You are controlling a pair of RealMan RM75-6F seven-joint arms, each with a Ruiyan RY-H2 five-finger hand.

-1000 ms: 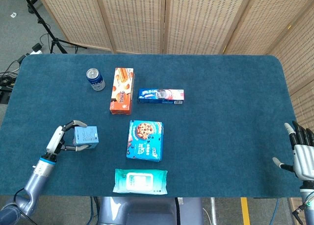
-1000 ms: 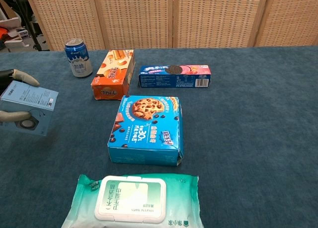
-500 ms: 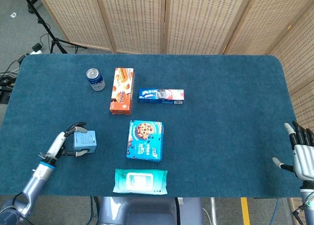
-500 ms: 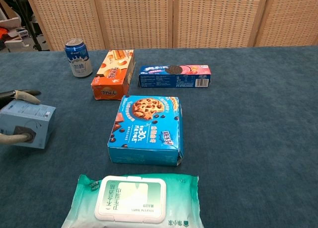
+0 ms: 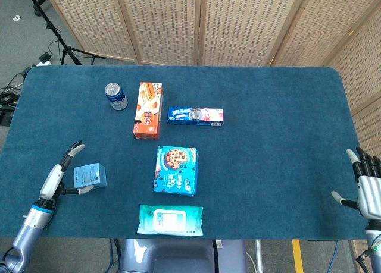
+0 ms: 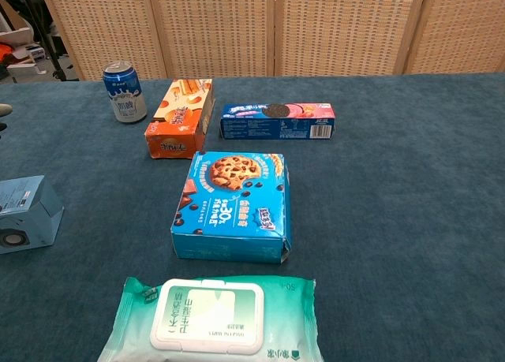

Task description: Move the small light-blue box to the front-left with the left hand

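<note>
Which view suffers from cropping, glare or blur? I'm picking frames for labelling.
Head view: sharp, even light, soft shadows; the small light-blue box and left hand show whole. Chest view: sharp too, but the box is cut by the left edge.

You are looking at bare blue table [image 5: 280,136] filling the whole right half of the head view. Left of centre, the can [image 5: 116,97], orange box [image 5: 148,109] and cookie sleeve [image 5: 195,115] are crowding the upper part, while the cookie box [image 5: 176,170] and wipes pack [image 5: 170,219] are blocking the lower middle. The small light-blue box [image 5: 90,176] is sitting at lower left, just beside your left hand [image 5: 59,175].
</note>
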